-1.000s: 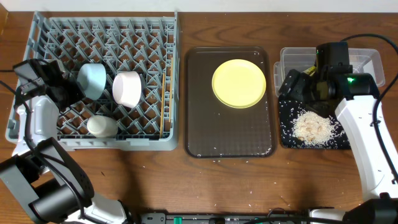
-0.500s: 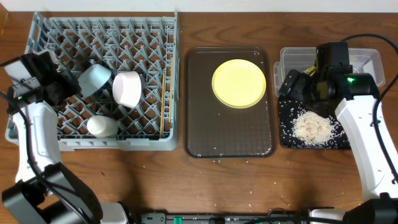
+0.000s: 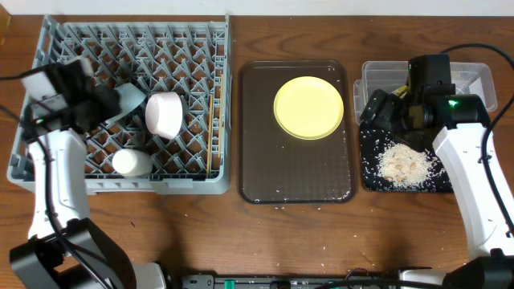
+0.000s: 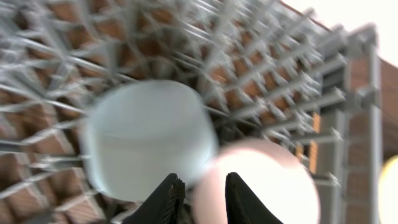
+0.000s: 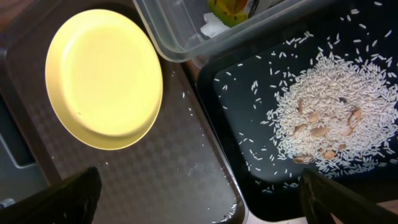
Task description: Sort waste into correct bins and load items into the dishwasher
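Observation:
My left gripper [image 3: 98, 108] is over the grey dish rack [image 3: 56, 178], just above the edge of the tilted light blue bowl [image 3: 130, 98]. In the left wrist view the gripper [image 4: 204, 190] has its jaws nearly closed at that bowl [image 4: 146, 137], beside the white bowl [image 4: 261, 180]. The white bowl [image 3: 165, 114], white cup [image 3: 131, 163] and chopsticks [image 3: 213, 120] are in the rack. My right gripper [image 3: 376, 108] hangs open and empty [image 5: 199, 205] between the yellow plate [image 5: 102, 78] and the black tray [image 5: 249, 168] of rice [image 5: 323, 118]. The wrapper [image 5: 230, 9] and napkin [image 5: 214, 26] lie in the clear tub [image 5: 168, 37].
The yellow plate [image 3: 309, 107] lies on a dark brown serving tray [image 3: 293, 181] in the middle. The clear tub [image 3: 474, 80] stands behind the black tray [image 3: 405, 164] at the right. Loose rice grains dot the serving tray's front edge and the table in front.
My left gripper has moved right over the rack and the light blue bowl has tipped further with it. The right arm has not moved.

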